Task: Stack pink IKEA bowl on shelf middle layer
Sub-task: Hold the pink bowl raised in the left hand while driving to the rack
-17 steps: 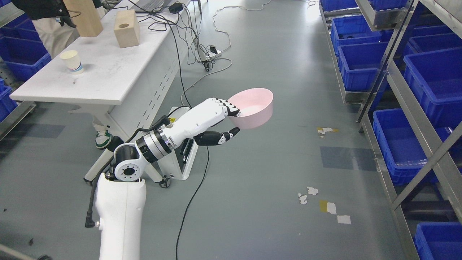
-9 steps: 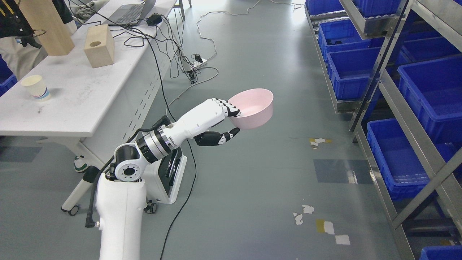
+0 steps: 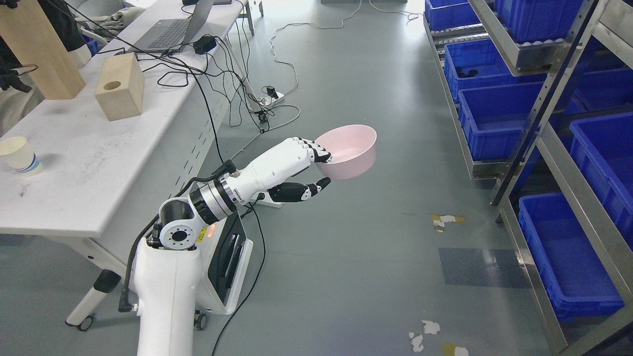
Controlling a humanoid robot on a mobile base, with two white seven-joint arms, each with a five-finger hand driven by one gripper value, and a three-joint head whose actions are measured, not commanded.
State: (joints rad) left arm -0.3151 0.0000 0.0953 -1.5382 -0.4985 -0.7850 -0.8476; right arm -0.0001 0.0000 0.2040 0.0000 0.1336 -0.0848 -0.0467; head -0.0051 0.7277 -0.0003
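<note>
My left hand (image 3: 319,170) holds a pink bowl (image 3: 352,152) by its near rim, fingers curled over the edge and thumb under the bowl's side. The bowl is upright and empty, carried in the air above the grey floor in the middle of the head view. The white left arm (image 3: 247,180) reaches out from the lower left. A metal shelf (image 3: 554,148) with sloping layers runs along the right side, well to the right of the bowl. The right arm does not show.
Blue bins (image 3: 499,116) fill the shelf layers on the right. A white table (image 3: 94,158) on the left carries a paper cup (image 3: 19,155), wooden blocks (image 3: 118,93) and a laptop (image 3: 170,32). Cables (image 3: 257,106) trail over the floor.
The whole picture has shifted, so the camera has moved: table and shelf slide down and nearer. The hand keeps the bowl in the same grip at the same place in view.
</note>
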